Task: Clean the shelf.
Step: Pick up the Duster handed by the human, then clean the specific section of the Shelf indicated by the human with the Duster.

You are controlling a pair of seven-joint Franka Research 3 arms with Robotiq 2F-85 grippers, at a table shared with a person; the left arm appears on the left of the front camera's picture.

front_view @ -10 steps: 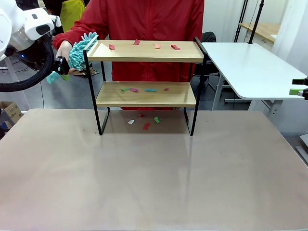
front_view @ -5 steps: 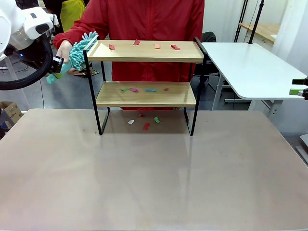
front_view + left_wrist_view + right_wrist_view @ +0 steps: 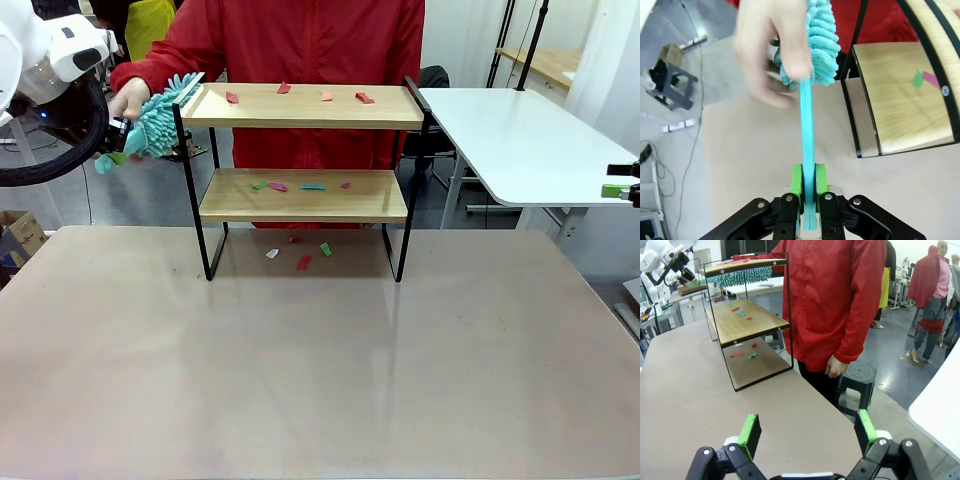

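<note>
- Wooden two-tier shelf (image 3: 300, 206) on a thin black frame stands at the far edge of the beige table (image 3: 320, 380), about midway along it and a little toward the robot's left.
- Top board carries red and pink paper scraps (image 3: 364, 98) spread along it.
- Lower board holds green, pink, blue and red scraps (image 3: 313, 187) in a loose row near its back.
- White, red and green scraps (image 3: 303, 263) lie on the table under the shelf, between the frame's legs.
- Teal chenille duster (image 3: 155, 115) slants up to the left end rail of the top tier; I cannot tell whether the head touches the rail.
- Left gripper (image 3: 808, 182) is beyond the shelf's left end, off the table's far left corner. Its jaws are clamped on the duster's flat teal handle (image 3: 806, 130), green pads on either side.
- Person's hand (image 3: 128, 98) holds the duster just below its head; it is blurred in the left wrist view.
- Person in a red jacket (image 3: 300, 40) stands right behind the shelf.
- Right gripper (image 3: 807, 432) is off the table's right edge, jaws wide apart with nothing between the pads.
- White side table (image 3: 520, 140) sits past the far right corner.
</note>
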